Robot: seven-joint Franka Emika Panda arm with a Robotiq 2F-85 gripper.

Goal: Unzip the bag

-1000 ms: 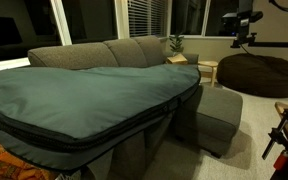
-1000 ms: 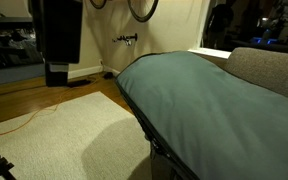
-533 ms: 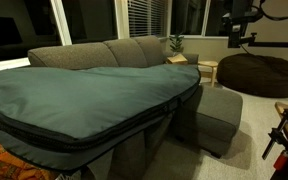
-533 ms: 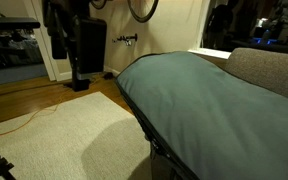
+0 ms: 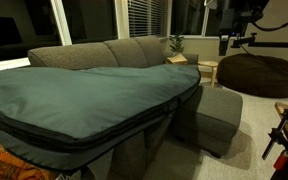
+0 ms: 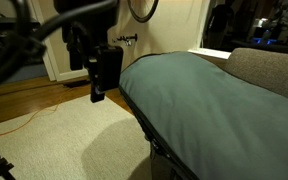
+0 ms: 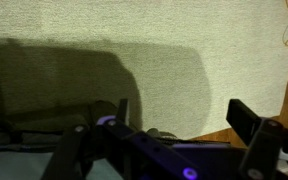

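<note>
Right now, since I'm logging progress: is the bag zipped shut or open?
Looks shut: the bag lies flat on the sofa, its dark zipper band running unbroken along the visible edge, no gap showing.

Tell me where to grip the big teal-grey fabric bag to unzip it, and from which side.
Pinch the dark zipper band along the side edge of the teal-grey fabric bag, coming sideways from the cream carpet side, since the band faces outward there. No pull tab is visible.

The bag is matt cloth; the rug coarse-woven; the floor glossy wood.
</note>
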